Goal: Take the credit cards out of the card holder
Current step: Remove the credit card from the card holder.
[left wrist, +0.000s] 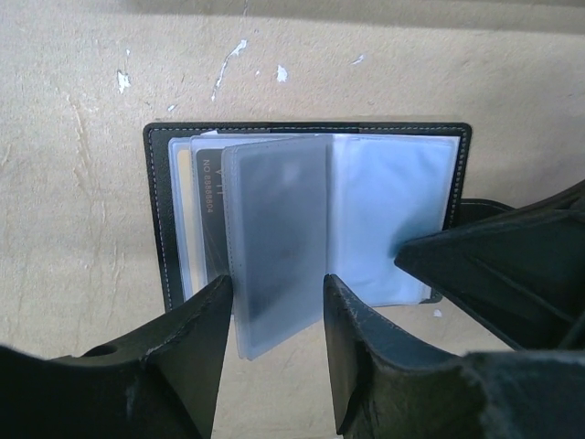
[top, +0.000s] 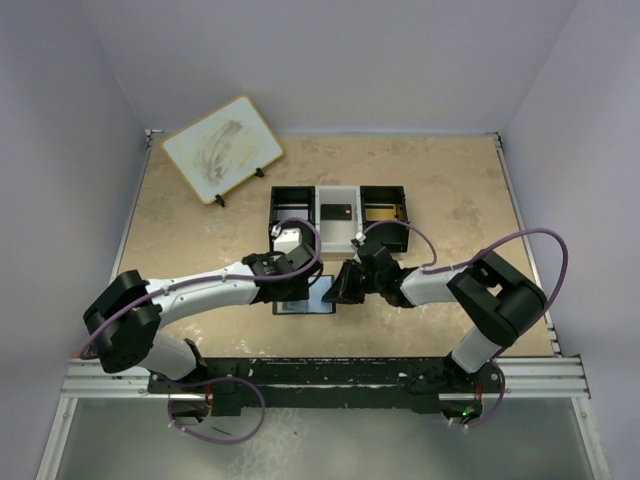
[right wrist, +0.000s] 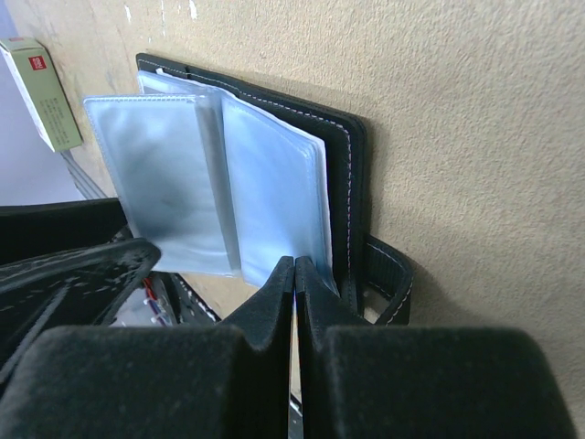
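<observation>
- A white sketch board leans on its stand at the far left corner of the table.
- The left gripper hangs over the left half of the wallet with its jaws partly apart. One clear sleeve stands up in the gap, its side edges right at the two fingers. Whether they press it I cannot tell.
- The wallet lies open and flat near the front of the table, between the two grippers. It is black outside, with pale blue sleeves inside.
- A dark card with a printed number sits in a left-hand sleeve inside the wallet, partly covered by the raised sleeve.
- A black-and-white tray sits just behind the wallet.
- The right gripper is closed tight, its tips together and touching the face of the right-hand sleeve.
</observation>
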`<state>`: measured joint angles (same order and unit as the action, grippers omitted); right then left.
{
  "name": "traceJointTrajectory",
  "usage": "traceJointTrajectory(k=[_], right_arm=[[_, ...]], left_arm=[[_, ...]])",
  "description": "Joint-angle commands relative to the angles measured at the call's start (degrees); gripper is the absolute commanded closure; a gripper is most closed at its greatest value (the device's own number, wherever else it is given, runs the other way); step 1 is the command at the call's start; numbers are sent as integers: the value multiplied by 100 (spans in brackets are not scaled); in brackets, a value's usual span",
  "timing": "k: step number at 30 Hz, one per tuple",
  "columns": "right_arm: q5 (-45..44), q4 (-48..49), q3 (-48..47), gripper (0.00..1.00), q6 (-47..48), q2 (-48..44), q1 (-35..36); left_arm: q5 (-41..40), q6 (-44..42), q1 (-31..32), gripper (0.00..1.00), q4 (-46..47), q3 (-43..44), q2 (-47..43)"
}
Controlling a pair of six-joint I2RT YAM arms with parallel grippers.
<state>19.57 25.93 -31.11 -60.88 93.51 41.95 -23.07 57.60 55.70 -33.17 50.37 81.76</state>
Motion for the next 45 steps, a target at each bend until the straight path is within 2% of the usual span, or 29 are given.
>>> traceJointTrajectory(k=[1,6,16,21,25,31,35,37,40,45], right_arm=[[-153,-571,-25,97,234,233,23],[-147,-597,-48,96,253,245,23],[-147,-600,-45,97,260,264,23],[-156,-590,-41,97,252,262,23],[-147,-591,-45,96,266,273,23],[-249,-510,-61,91,368,179,28],[-656,-800,-250,83,636,-193,87],[-830,-999,-382,77,821,-408,155],[-1193,-1479,-768,72,1093,-597,343],[-1856,-2409,-1623,67,1362,-463,793]], left_arm=[[43,-104,46,58,-93,271,234],[-236,-151,46,56,-478,468,264],[73,-277,55,56,-298,467,445],[-292,-312,98,54,-799,632,658],[-389,-266,103,51,-798,575,622],[-281,-81,116,50,-302,359,346],[-897,295,108,50,-504,279,-66],[-1182,447,61,46,-631,162,-363],[-1138,427,-318,43,-734,-73,-754],[-623,0,-1634,35,-662,-521,-1621]])
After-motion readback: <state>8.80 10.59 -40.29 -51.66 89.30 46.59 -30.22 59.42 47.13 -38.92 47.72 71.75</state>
